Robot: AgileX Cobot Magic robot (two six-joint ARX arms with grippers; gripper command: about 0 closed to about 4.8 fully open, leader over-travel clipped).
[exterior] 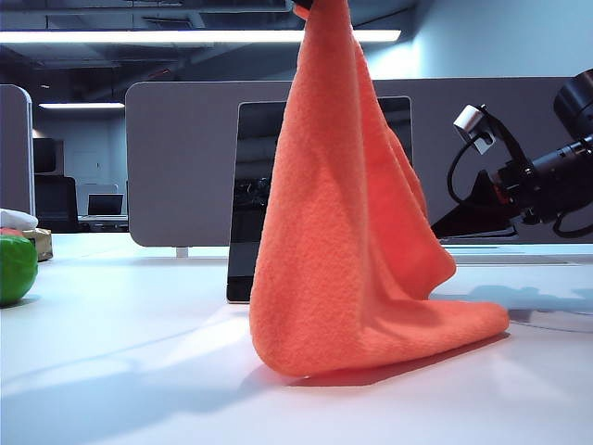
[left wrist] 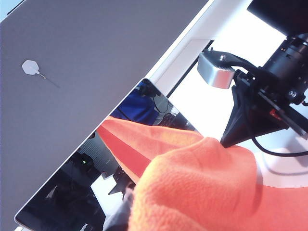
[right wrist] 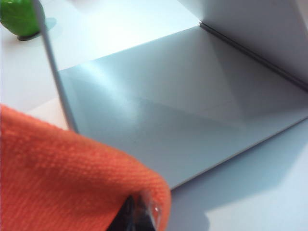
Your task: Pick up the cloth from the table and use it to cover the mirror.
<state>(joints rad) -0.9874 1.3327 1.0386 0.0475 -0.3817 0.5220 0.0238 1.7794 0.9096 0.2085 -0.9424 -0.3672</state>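
Note:
The orange cloth [exterior: 343, 250] hangs as a tall drape from the top of the exterior view, and its lower end lies bunched on the white table [exterior: 130, 371]. My left gripper [exterior: 306, 6] is at the very top edge, shut on the cloth's upper tip; in the left wrist view the cloth [left wrist: 202, 187] hides its fingers. The dark mirror [exterior: 250, 204] stands upright right behind the cloth, partly hidden by it. My right gripper [exterior: 435, 230] reaches in from the right and is shut on the cloth's right edge [right wrist: 72, 178], with its dark fingertips [right wrist: 132, 216] wrapped in fabric.
A grey-brown divider panel [exterior: 185, 167] stands behind the mirror. A green round object [exterior: 17, 269] sits at the table's far left, with small items beside it. A flat grey plate [right wrist: 183, 110] lies at the divider's foot near my right gripper.

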